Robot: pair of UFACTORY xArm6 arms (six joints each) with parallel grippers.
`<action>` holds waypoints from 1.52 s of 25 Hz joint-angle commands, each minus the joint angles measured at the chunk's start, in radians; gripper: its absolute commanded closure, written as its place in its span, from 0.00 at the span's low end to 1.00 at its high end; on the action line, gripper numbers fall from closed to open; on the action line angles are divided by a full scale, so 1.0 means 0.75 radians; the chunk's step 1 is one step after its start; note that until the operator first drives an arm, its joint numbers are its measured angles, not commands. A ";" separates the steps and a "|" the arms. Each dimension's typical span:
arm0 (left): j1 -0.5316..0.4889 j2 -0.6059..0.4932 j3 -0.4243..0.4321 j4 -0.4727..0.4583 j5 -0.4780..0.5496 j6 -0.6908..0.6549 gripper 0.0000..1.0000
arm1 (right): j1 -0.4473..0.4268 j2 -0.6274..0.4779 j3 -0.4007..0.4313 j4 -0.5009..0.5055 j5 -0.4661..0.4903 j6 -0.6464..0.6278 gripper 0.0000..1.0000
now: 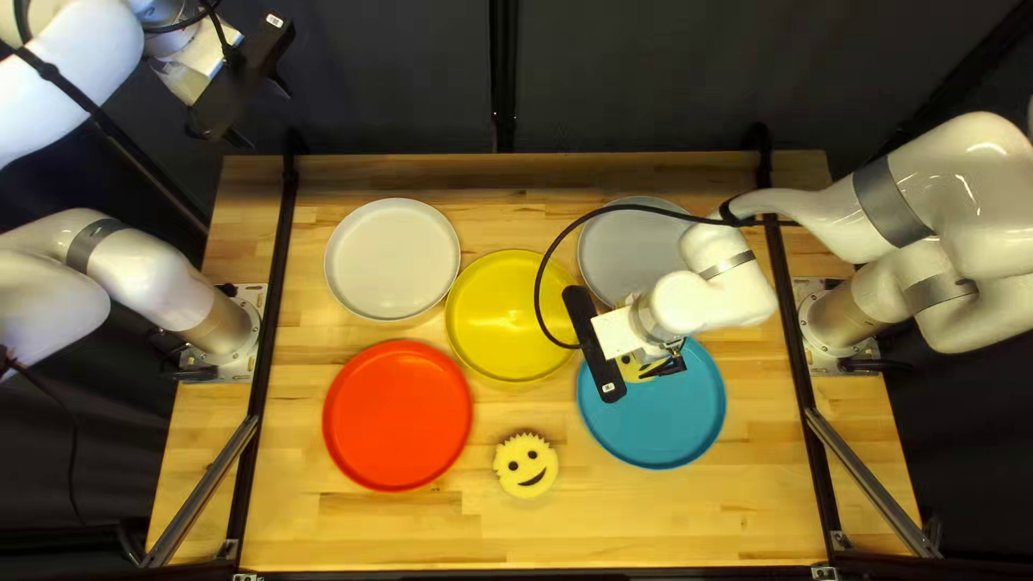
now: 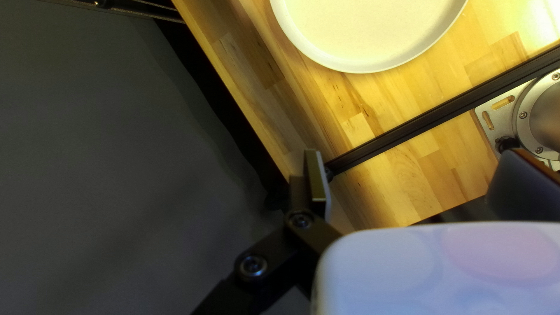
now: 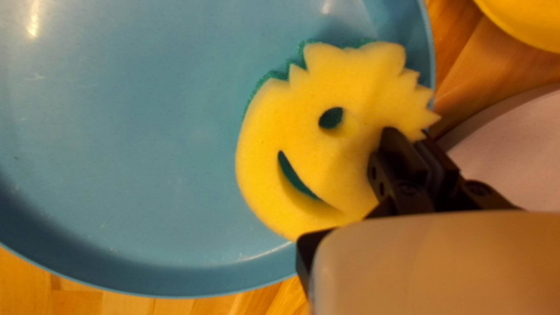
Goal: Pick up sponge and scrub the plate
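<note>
Right hand clamped on yellow smiley sponge, green-backed, spiky-topped, left hand wide open

Left tool spread, right tool clamped.

Bright light floods the pale wooden table, while the dark fabric curtain sits in gloom! Left wrist view: fierce glare on the wood. Right wrist view: white glints across the glossy round blue plate, shadow along its rim.
</note>
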 commanded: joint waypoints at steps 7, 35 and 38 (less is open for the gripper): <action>0.000 0.000 0.000 0.000 0.000 0.000 0.00 | 0.150 0.112 -0.124 -0.057 0.030 0.097 1.00; 0.000 0.000 0.000 0.000 0.000 0.000 0.00 | 0.090 -0.256 0.295 -0.266 -0.129 0.210 1.00; 0.000 0.000 0.000 0.000 0.000 0.000 0.00 | 0.197 -0.231 0.251 -0.284 -0.086 0.299 1.00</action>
